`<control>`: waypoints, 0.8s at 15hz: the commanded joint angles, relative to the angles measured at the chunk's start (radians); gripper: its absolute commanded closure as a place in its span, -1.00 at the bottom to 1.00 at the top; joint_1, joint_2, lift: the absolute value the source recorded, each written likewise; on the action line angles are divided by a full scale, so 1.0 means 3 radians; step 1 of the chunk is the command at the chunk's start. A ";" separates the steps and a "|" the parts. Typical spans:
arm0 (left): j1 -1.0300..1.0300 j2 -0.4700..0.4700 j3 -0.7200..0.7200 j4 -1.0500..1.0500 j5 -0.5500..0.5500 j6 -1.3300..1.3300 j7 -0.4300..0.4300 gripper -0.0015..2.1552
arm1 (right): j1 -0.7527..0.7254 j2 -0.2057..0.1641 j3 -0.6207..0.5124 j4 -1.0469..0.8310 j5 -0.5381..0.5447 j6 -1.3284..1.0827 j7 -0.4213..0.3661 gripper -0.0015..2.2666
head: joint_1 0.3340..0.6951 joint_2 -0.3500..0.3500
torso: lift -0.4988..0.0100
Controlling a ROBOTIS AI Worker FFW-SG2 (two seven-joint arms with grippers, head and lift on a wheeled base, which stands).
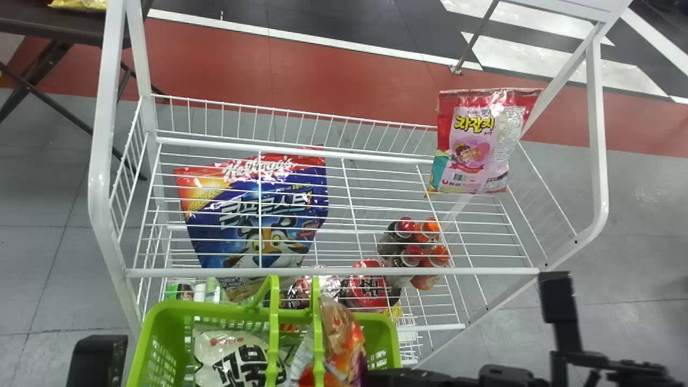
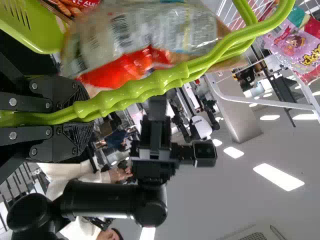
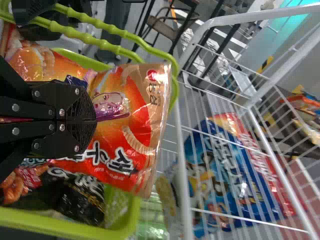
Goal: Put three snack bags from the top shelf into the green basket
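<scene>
My right gripper (image 1: 384, 377) holds an orange shrimp snack bag (image 1: 342, 344) over the right part of the green basket (image 1: 166, 312). In the right wrist view that gripper (image 3: 92, 119) is shut on the bag (image 3: 127, 135). My left arm's gripper assembly (image 1: 97, 361) stands at the basket's left; in its wrist view the left gripper (image 2: 80, 117) is closed around the green basket handles (image 2: 170, 77). Inside the basket lie a white bag (image 1: 231, 357) and a black bag (image 3: 80, 200). A pink snack bag (image 1: 475, 145) stands upright at the top shelf's right side.
The white wire rack (image 1: 333, 272) rises just beyond the basket. Below its top wires are a blue cereal bag (image 1: 258, 215), bottles (image 1: 414, 252) and red-lidded cups (image 1: 371, 285). A dark table (image 1: 59, 27) stands at the back left.
</scene>
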 commanded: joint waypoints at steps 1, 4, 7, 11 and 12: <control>0.0016 0.0003 -0.0020 -0.0015 0.0000 0.0000 0.0000 0.46 | -0.0002 0.0000 0.0283 0.0139 0.0138 0.0007 -0.0042 0.98 | 1.00 -1.00 | 0.78; 0.0057 0.0013 -0.0015 -0.0066 -0.0005 -0.0011 -0.0010 0.46 | -0.0007 -0.0005 0.0661 0.0175 0.0655 0.0007 -0.0211 0.98 | 1.00 -1.00 | 0.78; 0.0078 0.0013 -0.0005 -0.0081 -0.0005 -0.0021 0.0000 0.46 | -0.0012 -0.0031 0.0748 0.0185 0.0895 0.0007 -0.0380 0.82 | 1.00 -1.00 | 0.78; 0.0057 0.0013 -0.0010 -0.0076 -0.0005 -0.0011 0.0010 0.46 | 0.0039 -0.0020 0.0497 -0.0066 0.0874 0.0007 -0.0329 -1.00 | 1.00 -1.00 | 0.78; 0.0057 0.0013 -0.0010 -0.0071 -0.0005 -0.0011 0.0010 0.46 | 0.0054 -0.0020 0.0462 -0.0091 0.0828 0.0007 -0.0303 -0.97 | 1.00 -1.00 | 0.78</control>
